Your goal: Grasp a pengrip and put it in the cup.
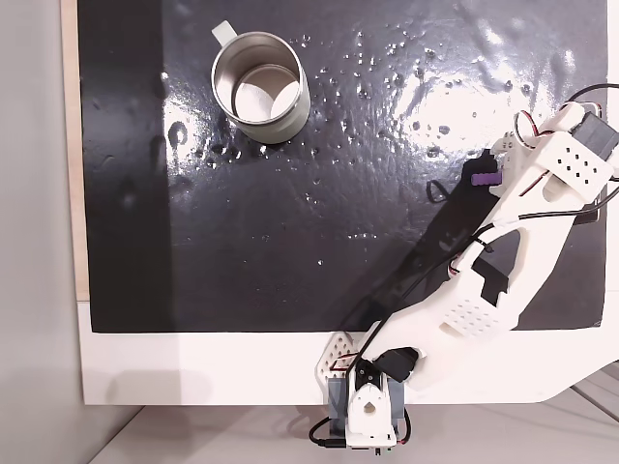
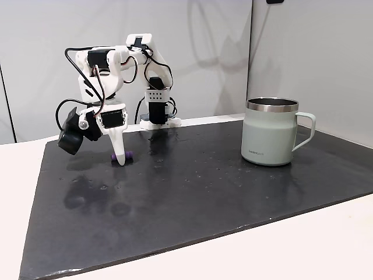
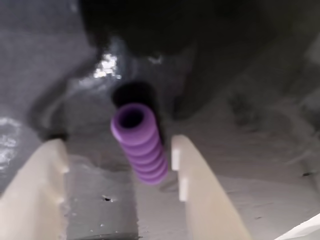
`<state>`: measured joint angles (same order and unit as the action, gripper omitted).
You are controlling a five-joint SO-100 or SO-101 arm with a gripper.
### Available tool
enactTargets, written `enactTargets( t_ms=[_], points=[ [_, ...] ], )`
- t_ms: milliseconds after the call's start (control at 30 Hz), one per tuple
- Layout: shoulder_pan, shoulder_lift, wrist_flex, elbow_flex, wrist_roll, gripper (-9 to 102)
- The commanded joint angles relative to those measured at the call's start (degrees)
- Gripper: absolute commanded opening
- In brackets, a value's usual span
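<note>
Matting [image 1: 290, 242], black and glossy, is covering the white table [image 1: 193, 367] in both fixed views. Next in size, the cup [image 2: 271, 137] is standing upright, well apart from the arm. Gripper [image 3: 117, 150] fingers are closing around the pengrip [image 3: 141, 145] in the wrist view, holding nothing; the purple pengrip is lying on the mat between them, nearer the right finger [image 3: 200, 185].

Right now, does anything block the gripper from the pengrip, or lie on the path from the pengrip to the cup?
Nothing visible does. In the wrist view the pengrip lies on the mat between the open fingers of the gripper, with only bare mat separating them. In a fixed view, bare black mat separates it from the cup.
</note>
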<state>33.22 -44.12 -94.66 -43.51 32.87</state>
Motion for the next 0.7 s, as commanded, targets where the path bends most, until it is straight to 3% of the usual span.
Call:
enactTargets(
  t_ms=[0, 267, 667],
  points=[
    [-0.6, -0.1, 1.0, 2.9, -0.8, 14],
    [-0.4, 0.9, 1.2, 2.9, 0.3, 1],
    [0.4, -11.9, -2.3, 3.1, -0.8, 0]
  ],
)
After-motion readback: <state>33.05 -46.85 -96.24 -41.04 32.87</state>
